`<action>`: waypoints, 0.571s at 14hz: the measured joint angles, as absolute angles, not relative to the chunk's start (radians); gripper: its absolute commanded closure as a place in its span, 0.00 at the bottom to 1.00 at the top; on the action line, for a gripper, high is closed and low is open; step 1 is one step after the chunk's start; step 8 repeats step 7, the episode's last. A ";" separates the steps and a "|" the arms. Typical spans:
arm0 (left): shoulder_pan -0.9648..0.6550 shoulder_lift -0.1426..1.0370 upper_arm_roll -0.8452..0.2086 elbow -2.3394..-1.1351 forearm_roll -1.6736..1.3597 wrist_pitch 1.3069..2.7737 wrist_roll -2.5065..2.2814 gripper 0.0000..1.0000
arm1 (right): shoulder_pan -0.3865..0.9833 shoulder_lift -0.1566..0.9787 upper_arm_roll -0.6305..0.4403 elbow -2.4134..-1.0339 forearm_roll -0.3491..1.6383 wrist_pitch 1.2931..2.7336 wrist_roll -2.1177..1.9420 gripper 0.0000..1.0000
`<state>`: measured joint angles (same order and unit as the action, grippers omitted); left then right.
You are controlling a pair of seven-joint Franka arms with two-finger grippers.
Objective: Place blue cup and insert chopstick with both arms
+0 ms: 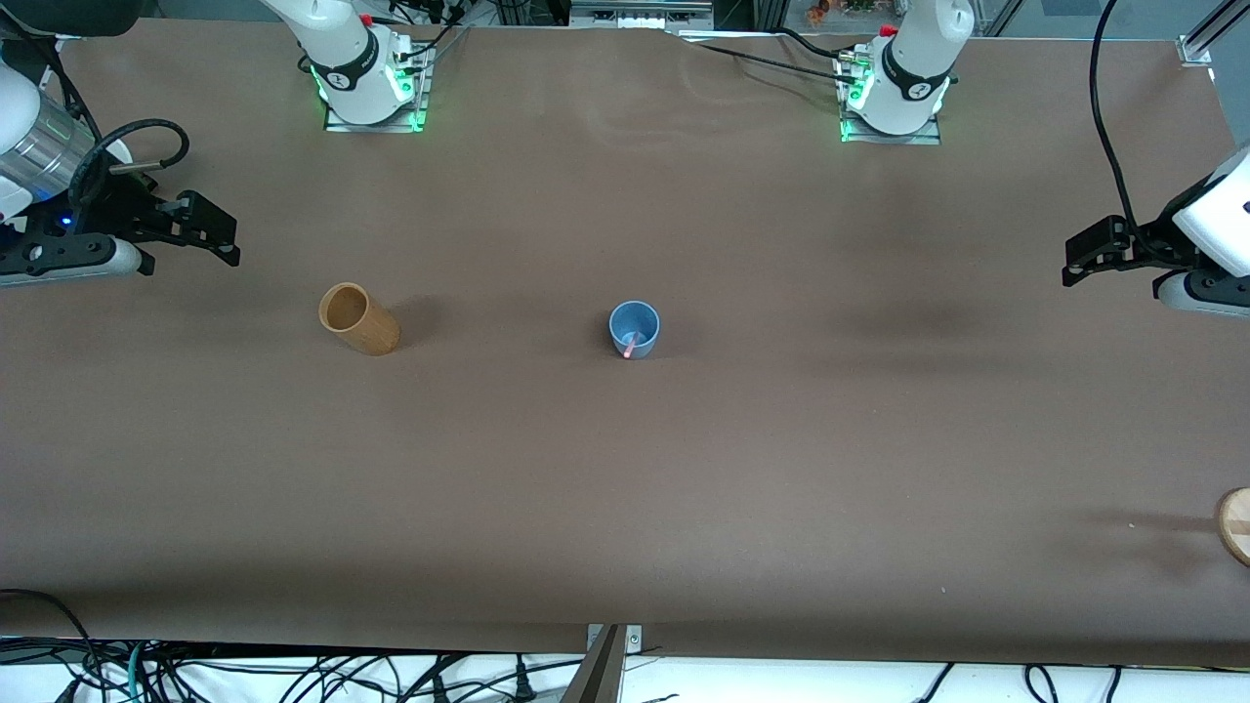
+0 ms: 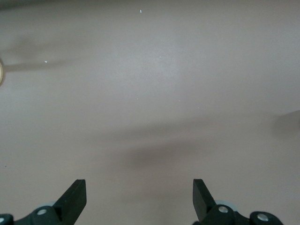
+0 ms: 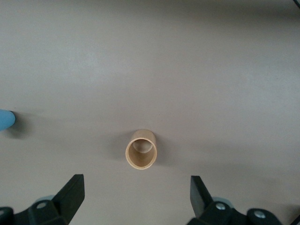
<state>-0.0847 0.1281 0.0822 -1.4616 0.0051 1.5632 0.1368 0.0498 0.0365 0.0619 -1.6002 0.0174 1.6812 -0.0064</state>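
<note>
The blue cup (image 1: 635,327) stands upright near the middle of the table. The pink chopstick (image 1: 632,344) leans inside it, its tip resting on the rim. In the right wrist view only an edge of the blue cup (image 3: 6,119) shows. My right gripper (image 1: 227,239) (image 3: 136,190) hangs open and empty over bare table at the right arm's end. At the left arm's end my left gripper (image 1: 1071,262) (image 2: 139,192) is likewise open and empty over bare table. Both grippers are well away from the cup.
A taller tan wooden cup (image 1: 358,318) (image 3: 140,150) stands between the blue cup and the right gripper. A round wooden piece (image 1: 1235,524) (image 2: 1,72) lies at the table edge at the left arm's end, nearer the front camera.
</note>
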 measured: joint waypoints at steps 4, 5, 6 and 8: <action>-0.085 0.128 0.081 -1.462 0.005 1.563 0.137 0.00 | 0.049 0.034 0.062 -1.600 0.017 1.678 -0.006 0.00; -0.085 0.128 0.081 -1.462 0.005 1.563 0.137 0.00 | 0.049 0.033 0.061 -1.600 0.017 1.676 -0.006 0.00; -0.085 0.128 0.081 -1.462 0.005 1.563 0.137 0.00 | 0.048 0.032 0.061 -1.600 0.017 1.675 -0.006 0.00; -0.085 0.128 0.081 -1.462 0.005 1.563 0.137 0.00 | 0.048 0.032 0.061 -1.600 0.017 1.673 -0.006 0.00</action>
